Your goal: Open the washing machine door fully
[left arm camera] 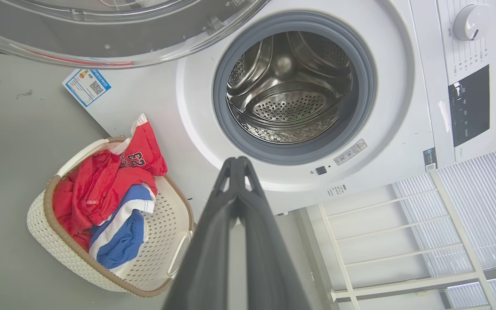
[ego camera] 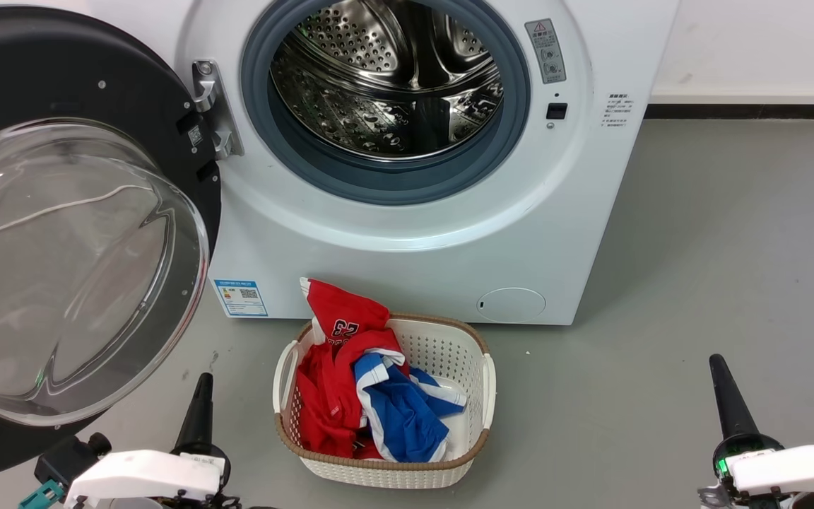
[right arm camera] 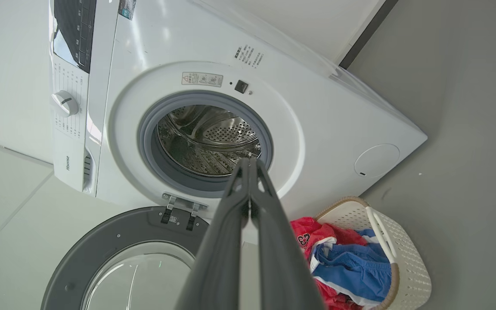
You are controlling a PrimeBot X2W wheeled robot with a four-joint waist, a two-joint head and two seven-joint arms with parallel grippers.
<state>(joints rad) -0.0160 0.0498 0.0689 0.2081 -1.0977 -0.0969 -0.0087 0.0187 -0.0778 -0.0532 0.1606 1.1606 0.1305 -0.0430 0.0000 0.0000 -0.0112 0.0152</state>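
One left gripper [ego camera: 202, 387]—closed—hangs near the open door [ego camera: 75, 268].

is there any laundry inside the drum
No, the drum is bare perforated steel; the red and blue clothes lie in the basket.

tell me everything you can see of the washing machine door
The large round glossy black washing machine door is swung wide open to the robot's left, inner face toward the camera. A bulging clear glass bowl fills its centre, with small screws around the black ring. A metal hinge joins it to the white front-loading washing machine. Nothing else is seen touching it.
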